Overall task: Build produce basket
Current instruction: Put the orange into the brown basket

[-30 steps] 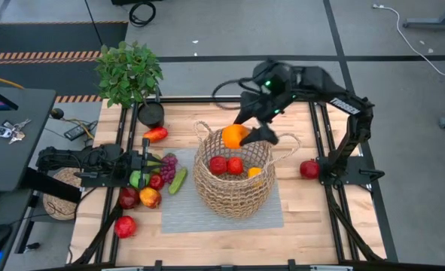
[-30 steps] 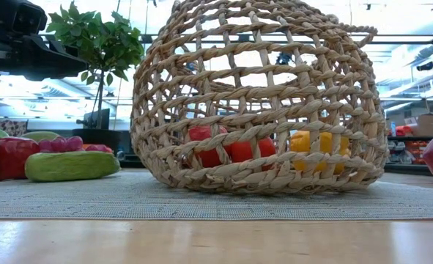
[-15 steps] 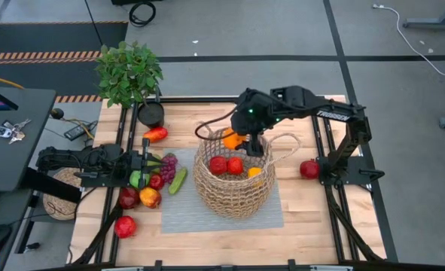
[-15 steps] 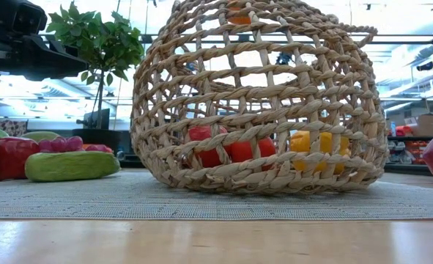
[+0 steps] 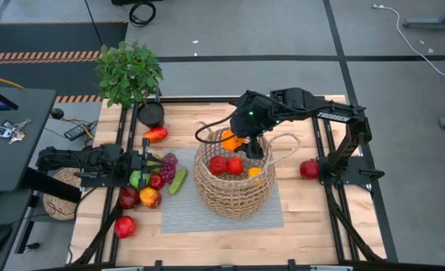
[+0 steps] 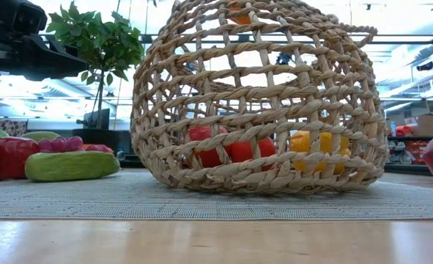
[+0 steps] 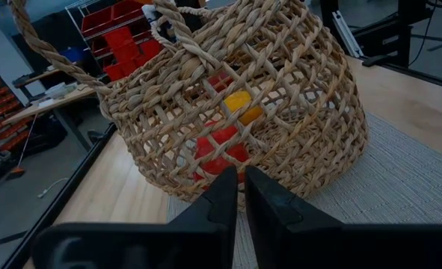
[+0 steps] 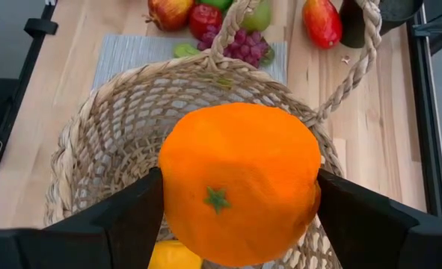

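Observation:
The tan wicker basket [image 5: 233,181] stands on a grey mat [image 5: 184,214] and holds two red fruits [image 5: 227,165] and a yellow one [image 5: 254,172]. An orange [image 5: 229,138] hangs over the basket's far rim, with my right gripper [image 5: 237,143] shut on it. It also shows through the weave in the low view [image 6: 239,11]. My left gripper [image 7: 240,198] rests shut at the table's left, pointing at the basket [image 7: 243,104]. Beside it lie grapes [image 5: 169,161], a cucumber [image 5: 178,181], apples [image 5: 136,179] and a pepper [image 5: 155,135]. My right gripper pinches the orange between its two fingers [image 8: 131,217], one on each opposite side [image 8: 172,187], the green stem mark facing the wrist. The fingers slant downward from the table's right and far side. The orange hangs clear above the basket's opening [image 8: 108,142].
A potted plant [image 5: 129,71] in a black pot [image 5: 151,114] stands at the far left corner. One red apple [image 5: 309,169] lies at the right by the arm's base, another [image 5: 125,226] near the front left. Bare wood shows in front of the mat.
My right gripper has sunk toward the basket and tipped further downward, still shut on the orange. The orange now shows at the basket's top in the low view, where it did not a second ago.

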